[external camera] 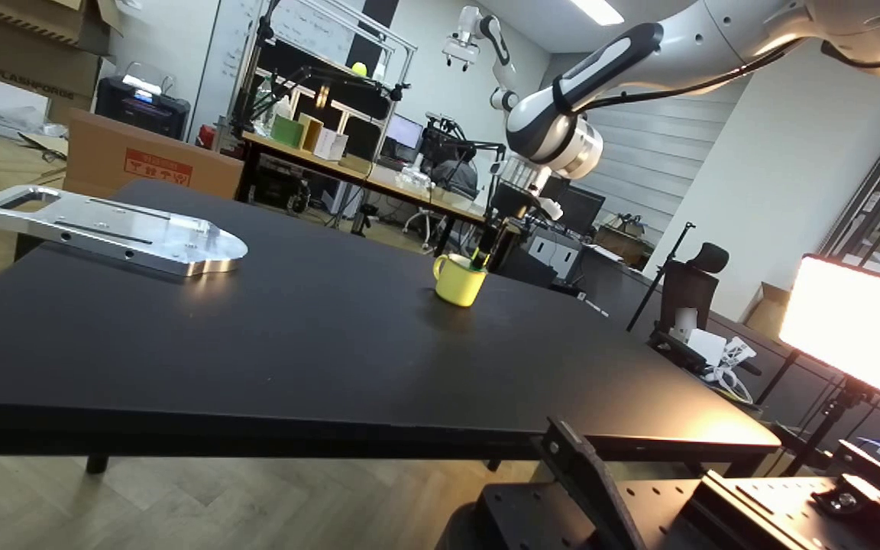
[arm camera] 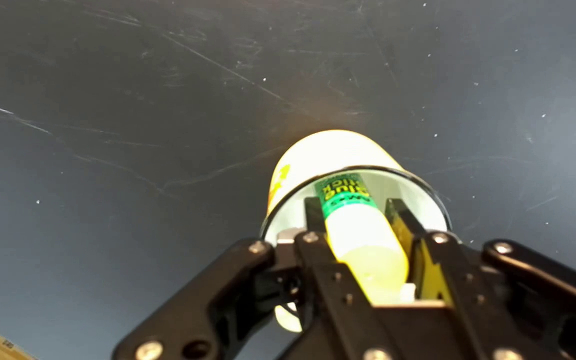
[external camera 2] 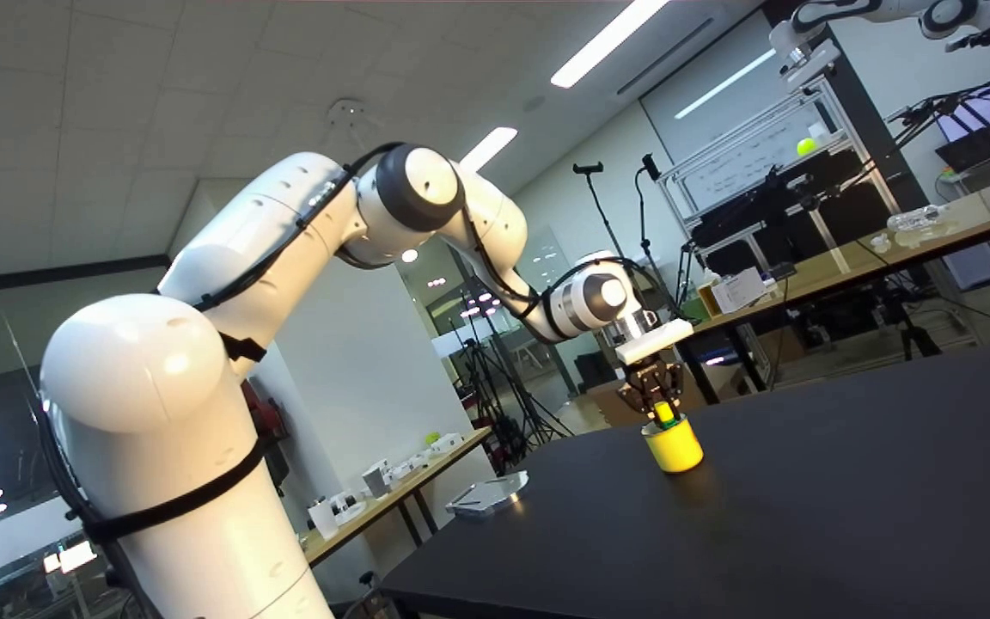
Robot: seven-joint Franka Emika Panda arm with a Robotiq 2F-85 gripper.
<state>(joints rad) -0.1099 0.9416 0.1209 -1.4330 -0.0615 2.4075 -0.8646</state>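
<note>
Wrist view: the tool (arm camera: 357, 212) pinches a smooth, cylindrical glue stick (arm camera: 360, 230) whose end is inside a rounded, dark-rimmed mug (arm camera: 338, 150) on the scratched black desk (arm camera: 168, 110).

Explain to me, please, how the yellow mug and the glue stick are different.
The mug is wide, while the glue stick is slim. The mug has a handle; the glue stick shows none, but a green band with lettering. The mug stands on the table; the glue stick is held in the tool, partly inside the mug. Both show yellow.
</note>
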